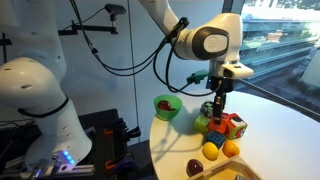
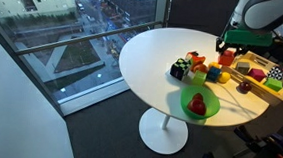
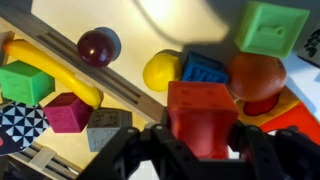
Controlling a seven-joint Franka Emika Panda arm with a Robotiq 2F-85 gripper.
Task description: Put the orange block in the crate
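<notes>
**A:** Wrist view, left to right?

**B:** The crate (image 3: 120, 80) is on the left, its tan wall running diagonally. Inside it are a green cube (image 3: 25, 82), a banana (image 3: 55, 72), a patterned cube (image 3: 17, 126), a magenta block (image 3: 67, 112) and a grey block (image 3: 108, 128), packed close. A plum (image 3: 98, 45) sits just outside the wall.

**A:** And the target?

**B:** The orange block (image 3: 203, 110) is at centre, low in the view. The gripper (image 3: 203, 138) has its fingers clamped on two opposite sides of it. Behind it are a yellow fruit (image 3: 160, 70) and a blue block (image 3: 205, 68), touching. To the right are an orange ball (image 3: 256, 76) and a green block (image 3: 272, 28).

**A:** Room to move?

**B:** It's tight. In an exterior view the gripper (image 1: 218, 104) hangs right over the toy cluster (image 1: 222, 126), with the green bowl (image 1: 166, 105) well apart to its left. The crate (image 1: 236, 173) is at the frame's bottom edge, only partly visible, just past the fruit.

**A:** Surface and edges?

**B:** The surface is a round white table (image 2: 148, 59) on a single pedestal. Its left half is bare. The bowl (image 2: 200, 105) is near the front rim, and the crate (image 2: 265, 92) is at the far right.

**A:** The room?

**B:** There is a floor-to-ceiling window (image 2: 54, 33) with a street far below, and dark carpet.
</notes>
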